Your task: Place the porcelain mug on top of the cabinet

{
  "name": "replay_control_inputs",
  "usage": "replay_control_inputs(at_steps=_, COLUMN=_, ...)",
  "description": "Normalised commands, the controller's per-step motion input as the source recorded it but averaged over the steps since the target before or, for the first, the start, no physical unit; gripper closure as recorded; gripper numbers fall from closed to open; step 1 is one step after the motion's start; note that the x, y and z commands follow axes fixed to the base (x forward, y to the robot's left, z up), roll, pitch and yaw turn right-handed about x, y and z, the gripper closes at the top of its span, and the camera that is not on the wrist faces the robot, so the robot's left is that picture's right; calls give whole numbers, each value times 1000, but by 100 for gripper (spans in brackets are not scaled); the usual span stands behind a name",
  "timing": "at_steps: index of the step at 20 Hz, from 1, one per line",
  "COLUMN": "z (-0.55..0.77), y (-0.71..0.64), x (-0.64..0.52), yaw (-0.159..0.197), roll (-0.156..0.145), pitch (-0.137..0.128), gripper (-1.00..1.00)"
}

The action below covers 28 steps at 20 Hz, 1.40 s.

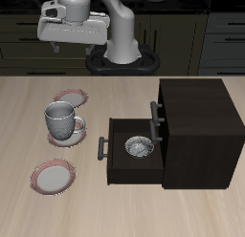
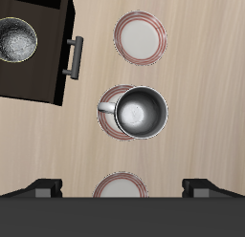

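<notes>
Dark kitchen cupboards (image 1: 29, 35) run behind me, and below me spreads the pale wooden table (image 1: 115, 207). Biggest thing on it is the cabinet (image 1: 203, 126), dark and flat-topped, standing toward the table's front edge with its drawer (image 1: 134, 150) pulled open and a small patterned bowl (image 1: 140, 146) lying inside. Beside the drawer's bar handle, a little apart from it, sits the porcelain mug (image 1: 61, 119), upright on a pink-rimmed plate (image 1: 78, 129), its loop handle turned toward the cabinet. Another plate (image 1: 54, 176) lies nearer the front edge, a third (image 1: 69, 96) farther back. My gripper (image 1: 59, 44) hovers high above that back plate, well clear of the mug, jaws spread wide and holding nothing.
</notes>
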Motion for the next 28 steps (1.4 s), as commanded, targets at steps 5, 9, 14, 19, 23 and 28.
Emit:
replay_control_inputs(at_steps=5, z=-24, y=-480, x=185, yaw=-10, roll=9, pitch=-2, gripper=-100)
replay_control_inputs(at_steps=9, z=-25, y=-383, x=111, yaw=-21, roll=6, pitch=-33, gripper=-100)
replay_control_inputs(at_steps=14, z=-14, y=-304, x=112, yaw=35, roll=-1, pitch=-33, gripper=-100)
replay_control_inputs(at_steps=19, z=57, y=-145, x=85, yaw=-29, roll=-41, pitch=-50, gripper=-100)
replay_control_inputs(at_steps=23, z=-146, y=54, x=77, yaw=-27, roll=-35, pitch=-69, gripper=-100)
replay_control_inputs(at_steps=28, z=-202, y=18, x=5, yaw=-8, roll=-16, pitch=-63, gripper=-100)
